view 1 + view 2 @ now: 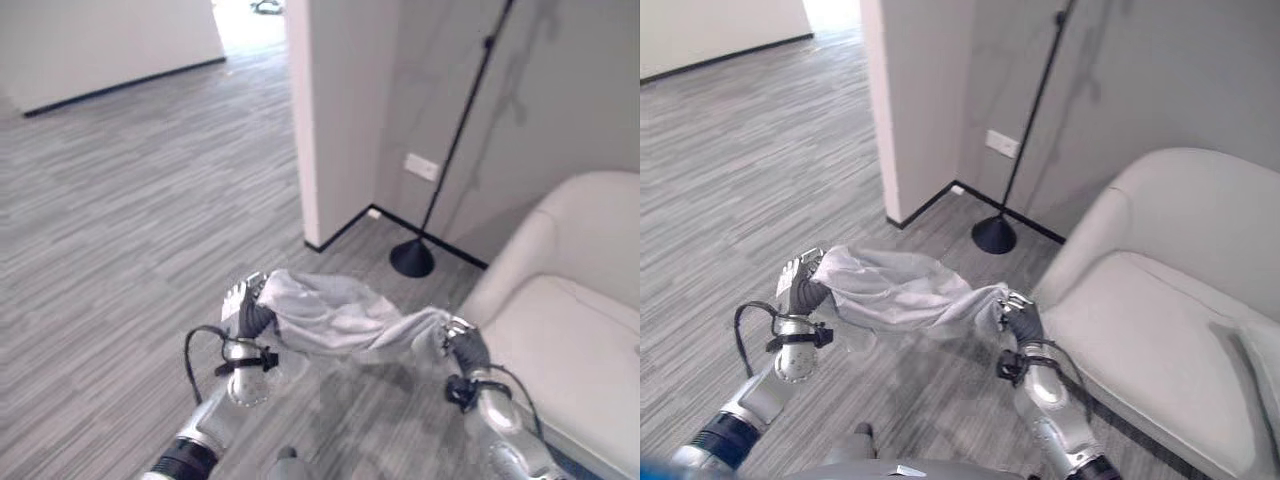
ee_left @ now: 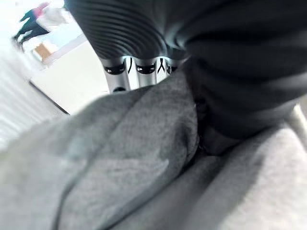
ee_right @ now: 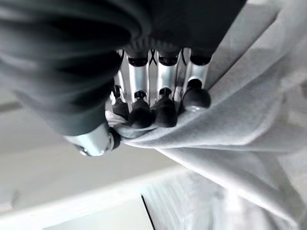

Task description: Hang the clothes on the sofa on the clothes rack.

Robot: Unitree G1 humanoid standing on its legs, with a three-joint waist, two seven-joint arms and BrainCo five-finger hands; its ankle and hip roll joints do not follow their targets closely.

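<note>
A light grey garment (image 1: 335, 315) hangs bunched in the air between my two hands, above the floor. My left hand (image 1: 247, 307) grips its left end, fingers curled round the cloth (image 2: 144, 158). My right hand (image 1: 462, 342) holds the right end, with the dark-tipped fingers (image 3: 156, 108) pinching a fold against the thumb. A white sofa (image 1: 575, 330) stands at the right. A thin black pole on a round base (image 1: 412, 258) rises by the wall behind the garment.
A white wall corner (image 1: 330, 120) juts out ahead, left of the black pole. Grey striped carpet (image 1: 130, 200) stretches open to the left and far back. A wall socket (image 1: 422, 166) sits low on the wall behind the pole.
</note>
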